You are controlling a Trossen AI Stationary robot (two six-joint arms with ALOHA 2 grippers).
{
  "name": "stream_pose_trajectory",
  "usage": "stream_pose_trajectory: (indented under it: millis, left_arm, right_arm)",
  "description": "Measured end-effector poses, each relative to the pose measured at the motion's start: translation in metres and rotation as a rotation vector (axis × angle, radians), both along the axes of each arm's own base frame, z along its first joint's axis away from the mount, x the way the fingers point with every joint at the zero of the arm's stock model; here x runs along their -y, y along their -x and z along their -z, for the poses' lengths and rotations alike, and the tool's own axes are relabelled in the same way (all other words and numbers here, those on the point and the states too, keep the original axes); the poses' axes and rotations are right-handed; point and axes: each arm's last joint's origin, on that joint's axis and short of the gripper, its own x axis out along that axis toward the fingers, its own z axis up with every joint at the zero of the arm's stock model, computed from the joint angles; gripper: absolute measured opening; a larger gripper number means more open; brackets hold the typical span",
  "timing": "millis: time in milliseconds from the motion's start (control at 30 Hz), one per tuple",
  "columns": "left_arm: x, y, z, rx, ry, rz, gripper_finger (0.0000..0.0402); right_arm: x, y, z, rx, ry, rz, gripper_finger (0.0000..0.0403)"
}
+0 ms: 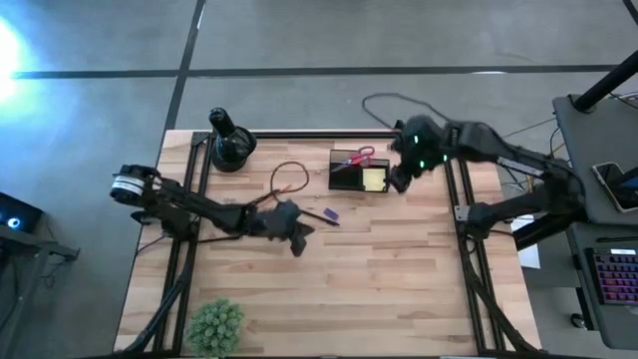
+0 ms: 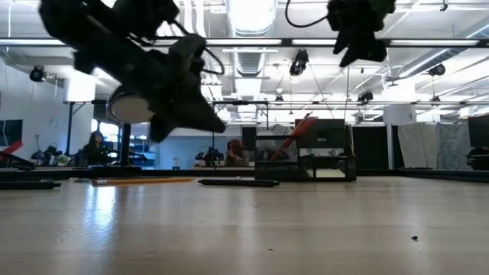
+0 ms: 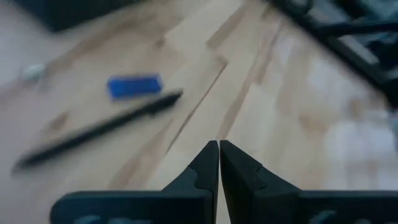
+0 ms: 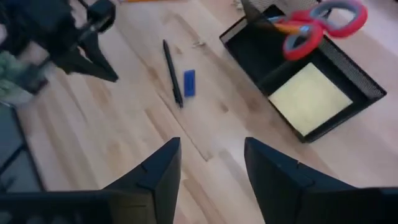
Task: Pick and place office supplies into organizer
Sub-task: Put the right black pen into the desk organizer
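The scissors point(image 4: 320, 25) and sticky-note pad point(image 4: 310, 98) are being held inside the organizer point(image 4: 249, 53). Beside it, the right gripper point(image 4: 211, 168) is being kept spread and empty. The black pen point(image 4: 172, 73) is lying near it, where the left gripper point(image 3: 219, 163) is being kept clenched, empty.

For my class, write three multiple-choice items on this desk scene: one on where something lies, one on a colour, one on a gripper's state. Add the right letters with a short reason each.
1. Where is the yellow sticky-note pad?
A. Inside the organizer
B. Beside the green plant
C. Under the pen

2. What colour are the scissors' handles?
A. Green
B. Red
C. Black

3. How is the left gripper?
A. Open wide
B. Shut on the pen
C. Shut, holding nothing

Key: 1 A, the pad lies in a compartment of the black box. 2 B, red loops show above the box. 3 C, its fingers meet, while the black pen lies apart on the table.
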Motion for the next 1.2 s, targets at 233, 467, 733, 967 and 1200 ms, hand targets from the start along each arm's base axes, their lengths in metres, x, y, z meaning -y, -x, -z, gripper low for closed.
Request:
stream_pose_trajectory:
  millis: [233, 467, 733, 967, 1200]
  left_arm:
    - [-0.040, -0.014, -0.016, -0.015, -0.338, 0.297, 0.0001]
    - [-0.057, -0.021, -0.015, -0.289, -0.431, 0.471, 0.0057]
    - [-0.065, -0.037, -0.011, -0.315, -0.524, 0.517, 0.0126]
    - [-0.082, -0.051, 0.005, -0.342, -0.495, 0.569, 0.0129]
    - [-0.084, -0.066, 0.017, -0.374, -0.496, 0.641, 0.0129]
  right_arm:
    - [-0.055, 0.017, 0.031, -0.122, 0.075, -0.068, 0.0161]
    - [-0.084, 0.044, 0.045, -0.132, -0.004, 0.006, 0.0194]
    - [-0.095, 0.063, 0.066, -0.181, 0.007, 0.071, 0.0229]
    - [-0.096, 0.063, 0.074, -0.211, 0.009, 0.080, 0.0231]
    - [-0.096, 0.065, 0.074, -0.214, 0.016, 0.072, 0.0232]
